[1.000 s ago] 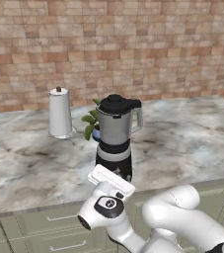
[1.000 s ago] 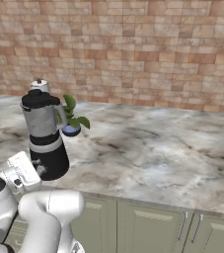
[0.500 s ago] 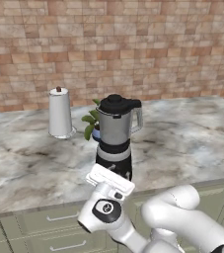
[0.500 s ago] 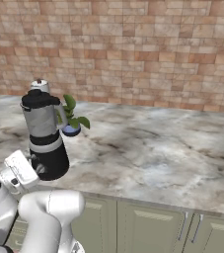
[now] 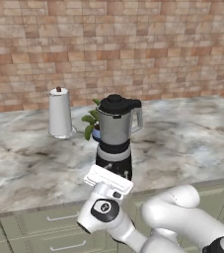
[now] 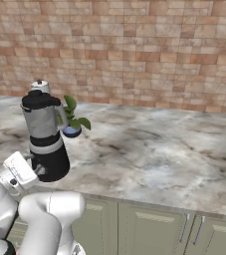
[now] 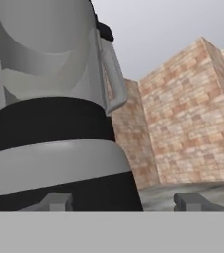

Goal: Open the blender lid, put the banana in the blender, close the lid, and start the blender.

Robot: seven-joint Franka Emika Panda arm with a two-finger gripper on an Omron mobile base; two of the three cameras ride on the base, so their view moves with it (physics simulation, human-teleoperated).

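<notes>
**At the foot of the blender, jaws apart**

My gripper (image 7: 121, 201) sits low in front of the blender (image 5: 114, 141), right at its black base. In the hand view my two finger tips (image 7: 56, 202) stand well apart, with the lower front of the base rising between them; they hold nothing. The blender stands near the front edge of the marble counter (image 5: 192, 138), its handle turned to my right. The blender lid (image 5: 116, 104) is seated on the jar's mouth. Behind the blender are a small potted plant (image 6: 72, 121) and, further to my left, a white cylindrical roll with a dark top knob (image 5: 59, 113). A brick wall (image 6: 144, 50) backs the counter.
</notes>
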